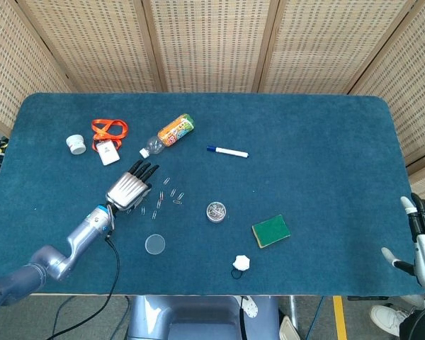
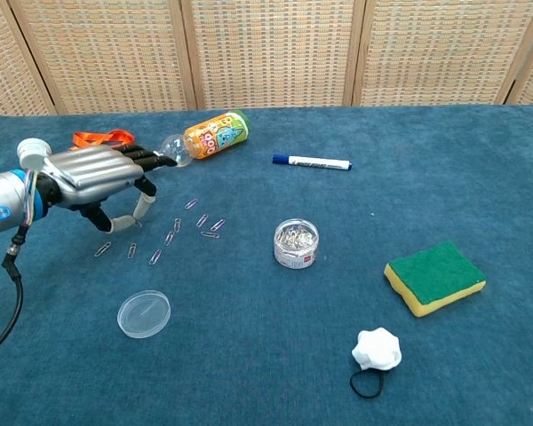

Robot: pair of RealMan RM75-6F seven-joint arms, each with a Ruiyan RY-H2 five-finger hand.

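My right hand (image 1: 423, 237) hangs off the table's (image 1: 319, 127) near right edge, fingers spread, holding nothing. My left hand (image 2: 98, 176) hovers palm-down over loose paper clips (image 2: 173, 234) scattered on the cloth, fingers extended, thumb curled under; whether it pinches one I cannot tell. The clips look light, thin, springy and slippery: best nipped edgewise between thumb and fingertip. Beyond lies a bottle (image 2: 206, 137).

Left hand (image 2: 98, 177) is ribbed silver metal with black fingers, blue wrist ring, black cable trailing; right hand (image 1: 423, 237) looks whitish-grey.
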